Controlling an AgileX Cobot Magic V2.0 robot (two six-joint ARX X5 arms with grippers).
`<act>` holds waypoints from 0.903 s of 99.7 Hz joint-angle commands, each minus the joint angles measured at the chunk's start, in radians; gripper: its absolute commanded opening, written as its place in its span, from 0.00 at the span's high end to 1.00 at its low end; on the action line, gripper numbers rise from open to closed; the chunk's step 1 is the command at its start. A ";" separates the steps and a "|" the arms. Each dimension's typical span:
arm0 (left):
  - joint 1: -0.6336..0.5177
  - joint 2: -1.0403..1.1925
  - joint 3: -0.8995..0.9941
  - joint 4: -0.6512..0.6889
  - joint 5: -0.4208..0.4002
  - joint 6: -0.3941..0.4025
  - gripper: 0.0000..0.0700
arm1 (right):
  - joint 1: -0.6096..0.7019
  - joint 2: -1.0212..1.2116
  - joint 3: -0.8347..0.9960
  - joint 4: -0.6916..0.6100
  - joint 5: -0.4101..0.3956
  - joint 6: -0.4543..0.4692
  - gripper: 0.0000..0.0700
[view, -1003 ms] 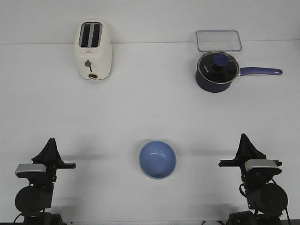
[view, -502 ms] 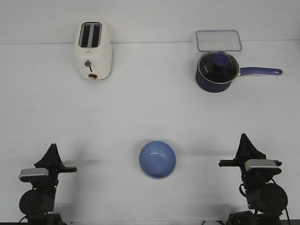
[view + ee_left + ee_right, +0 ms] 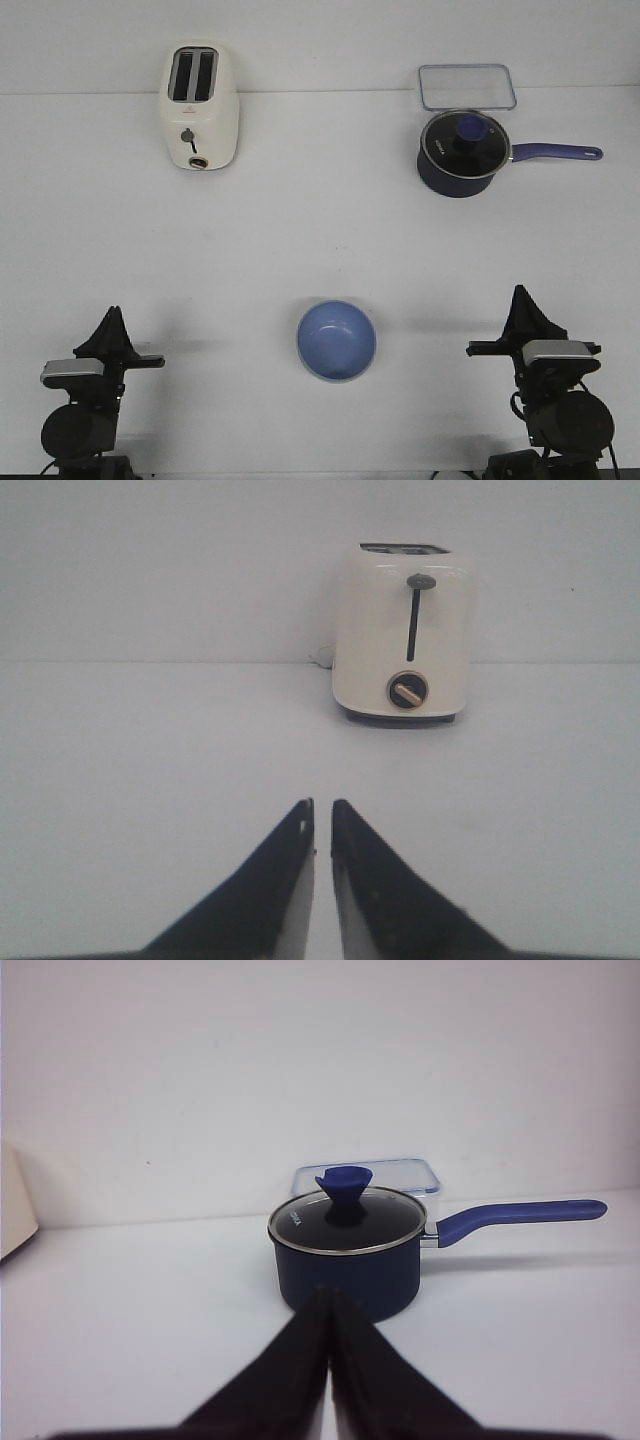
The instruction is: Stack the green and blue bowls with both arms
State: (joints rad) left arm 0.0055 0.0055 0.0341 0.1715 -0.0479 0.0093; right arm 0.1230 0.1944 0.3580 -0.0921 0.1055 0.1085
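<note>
The periwinkle blue bowl [image 3: 337,340] sits upright on the white table near the front edge, midway between the two arms. No green bowl shows in any view. My left gripper [image 3: 112,316] is at the front left, well to the left of the bowl. It is empty, its jaws closed to a thin slit, as the left wrist view [image 3: 321,805] shows. My right gripper [image 3: 521,294] is at the front right, about as far from the bowl. It is fully shut and empty in the right wrist view [image 3: 327,1295].
A cream toaster [image 3: 200,107] stands at the back left and also shows in the left wrist view [image 3: 405,632]. A dark navy saucepan with a glass lid [image 3: 462,152] and a clear lidded container [image 3: 467,86] stand at the back right; both show in the right wrist view, saucepan [image 3: 345,1250].
My left arm lowered a little between one second and half a second ago, then stayed still. The bowl and the right arm have not moved.
</note>
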 commanded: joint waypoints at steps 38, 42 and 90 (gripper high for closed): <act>0.001 -0.001 -0.020 0.010 0.000 0.003 0.98 | -0.018 -0.027 -0.033 -0.013 -0.003 -0.199 1.00; 0.001 -0.001 -0.020 0.010 0.000 0.003 0.98 | -0.028 -0.049 -0.057 -0.012 -0.017 -0.253 1.00; 0.001 -0.001 -0.020 0.009 0.000 0.003 0.98 | -0.105 -0.193 -0.327 0.080 -0.056 -0.450 1.00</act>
State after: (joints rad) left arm 0.0055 0.0055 0.0341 0.1711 -0.0479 0.0093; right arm 0.0185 0.0021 0.0502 -0.0570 0.0509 -0.3191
